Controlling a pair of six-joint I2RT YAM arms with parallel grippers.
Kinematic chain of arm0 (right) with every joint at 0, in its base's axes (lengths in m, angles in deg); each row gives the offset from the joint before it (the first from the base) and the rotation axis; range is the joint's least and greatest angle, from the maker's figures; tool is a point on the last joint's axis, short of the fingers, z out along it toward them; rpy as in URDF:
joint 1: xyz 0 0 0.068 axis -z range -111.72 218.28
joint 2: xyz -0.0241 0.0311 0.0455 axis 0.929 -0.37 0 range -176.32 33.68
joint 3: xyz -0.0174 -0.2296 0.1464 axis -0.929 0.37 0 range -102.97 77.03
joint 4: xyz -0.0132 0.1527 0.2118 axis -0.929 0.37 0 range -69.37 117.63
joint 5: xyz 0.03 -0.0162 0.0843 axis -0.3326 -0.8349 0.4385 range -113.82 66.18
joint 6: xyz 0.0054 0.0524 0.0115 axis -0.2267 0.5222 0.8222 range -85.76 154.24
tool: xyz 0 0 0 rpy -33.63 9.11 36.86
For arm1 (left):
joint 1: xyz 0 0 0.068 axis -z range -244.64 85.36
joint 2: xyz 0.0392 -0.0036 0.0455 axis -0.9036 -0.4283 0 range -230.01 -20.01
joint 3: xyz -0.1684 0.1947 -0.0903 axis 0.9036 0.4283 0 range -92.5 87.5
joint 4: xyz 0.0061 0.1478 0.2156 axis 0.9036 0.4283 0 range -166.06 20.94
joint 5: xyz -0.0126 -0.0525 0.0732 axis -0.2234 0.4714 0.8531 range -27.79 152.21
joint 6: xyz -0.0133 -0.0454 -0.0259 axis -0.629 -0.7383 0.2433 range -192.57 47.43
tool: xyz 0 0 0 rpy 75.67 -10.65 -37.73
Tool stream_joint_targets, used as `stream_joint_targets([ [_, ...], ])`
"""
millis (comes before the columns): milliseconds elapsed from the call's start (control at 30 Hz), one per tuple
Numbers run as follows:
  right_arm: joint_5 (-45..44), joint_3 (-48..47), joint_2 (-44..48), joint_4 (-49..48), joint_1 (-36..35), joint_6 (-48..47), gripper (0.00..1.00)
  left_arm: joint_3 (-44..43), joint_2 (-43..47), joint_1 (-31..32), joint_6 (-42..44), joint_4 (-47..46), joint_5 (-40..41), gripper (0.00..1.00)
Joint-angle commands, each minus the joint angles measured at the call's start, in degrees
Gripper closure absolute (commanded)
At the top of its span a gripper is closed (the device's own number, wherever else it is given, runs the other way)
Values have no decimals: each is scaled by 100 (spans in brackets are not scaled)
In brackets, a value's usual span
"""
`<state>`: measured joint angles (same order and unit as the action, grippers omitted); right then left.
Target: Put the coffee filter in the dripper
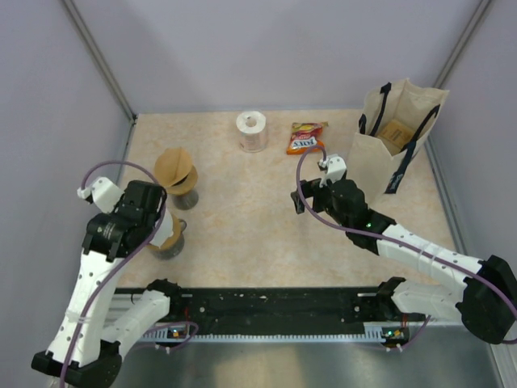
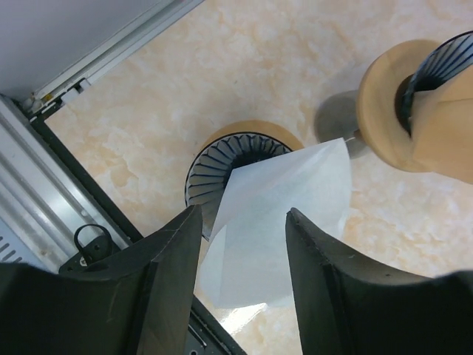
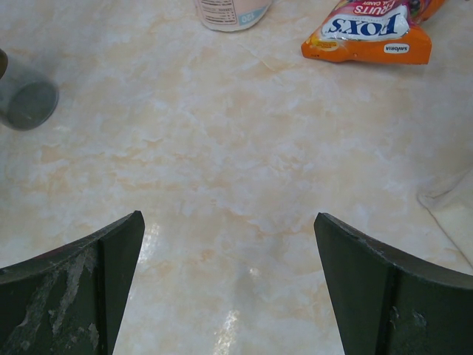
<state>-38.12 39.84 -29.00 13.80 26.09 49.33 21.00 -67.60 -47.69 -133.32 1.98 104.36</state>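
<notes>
The left hand hangs over the dripper with its jaws standing about halfway apart, a clear gap between the two black fingers. The white coffee filter shows flat-on in that gap. Its upper edge lies across the dripper's ribbed black cone on the 4 o'clock side of the rim, and one corner points out toward 2 o'clock. The rest of the sheet runs down toward 6 o'clock, beyond the rim and partly behind the right-hand finger. Nothing is pinched between the jaws. Whether the paper still brushes a finger cannot be told, nor whether its lower tip has settled into the cone.

At 2 o'clock from the dripper, just beside it, stands a second dripper with a tan wooden collar and brown filter paper sticking out of it.

The right hand is spread as wide as it goes and holds nothing; only the marbled surface shows between its fingers. Seen from above, it hovers near the middle of the surface, well apart from the dripper.

From that hand, a white roll lies at 11 o'clock and an orange snack bag at 12 o'clock. A cream tote bag with dark handles stands upright at 2 o'clock.
</notes>
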Motion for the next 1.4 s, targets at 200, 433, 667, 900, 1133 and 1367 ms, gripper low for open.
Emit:
stream_joint_targets([
  [200, 7, -263, -87, -178, 62, -15, 1, -496, 487, -25, 1196, 250, -1021, 53],
  [433, -37, -245, -17, -134, 62, -33, 1, -4, 94, -25, 1189, -52, -1175, 80],
  [667, -55, -245, -17, -126, 62, -50, 1, 357, -391, -25, 819, -61, -647, 83],
  [900, -55, -245, -61, -134, 62, -68, 1, 550, -391, -86, 731, -263, -445, 81],
  [1133, -81, -236, -69, -126, 62, -68, 1, 752, -382, -341, 801, -403, -401, 79],
  [1367, -107, -236, -52, -126, 62, -77, 1, 946, -224, -903, 1223, -755, -813, 78],
])
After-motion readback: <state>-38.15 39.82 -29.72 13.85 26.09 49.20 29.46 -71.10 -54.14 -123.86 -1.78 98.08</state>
